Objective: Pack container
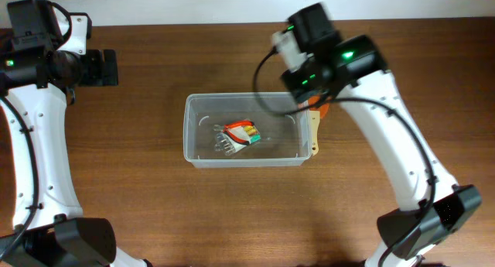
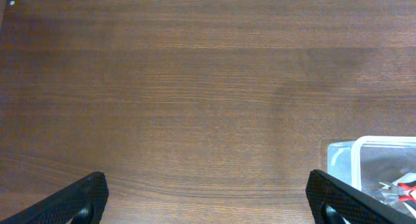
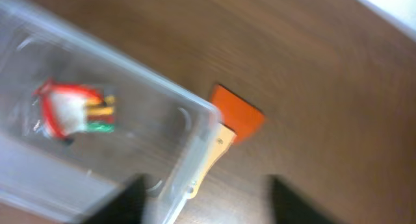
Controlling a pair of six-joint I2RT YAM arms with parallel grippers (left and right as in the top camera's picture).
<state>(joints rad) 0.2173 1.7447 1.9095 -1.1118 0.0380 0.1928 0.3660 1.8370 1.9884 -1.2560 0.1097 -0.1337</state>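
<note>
Now mid-pack: container (image 1: 188, 128) at table (image 1: 232, 220) ctr, small packet (image 1: 240, 135) inside. R gripper (image 3: 211, 201) half open, empty, over scraper (image 3: 237, 113) lying just outside container's wall. Next, prob.: descend, pinch handle. L gripper (image 2: 208, 198) agape, idle.

A dark brown wood-grain surface (image 2: 195, 87) fills the scene. On it lies a scraper (image 3: 224, 134) with an orange blade and a pale handle. Nearby sits a clear packet (image 1: 240, 135) of red, yellow and green pieces.
</note>
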